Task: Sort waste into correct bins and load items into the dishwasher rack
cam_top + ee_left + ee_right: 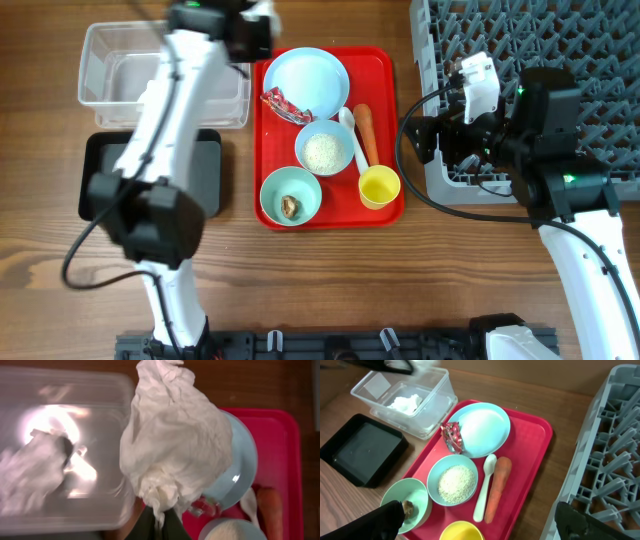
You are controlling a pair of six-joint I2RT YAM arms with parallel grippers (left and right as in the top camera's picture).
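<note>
From overhead, the left hand (248, 35) hangs at eleven o'clock of the flat red plastic tray (388, 120), between the clear rectangular plastic tub (98, 62) and the light blue round plate (305, 72), probably so its load can go into the tub. The right hand (420, 138) sits wide open and empty at three o'clock, beside the grey pegged dishwasher rack (560, 40). The left wrist view shows that hand pinched shut on the crumpled white paper napkin (175, 445), a loose, creased bundle with the tub at nine o'clock and the plate at three. In the right wrist view, the crinkled red foil wrapper (452, 437) lies at the plate's rim, at eight o'clock, apart from the napkin.
</note>
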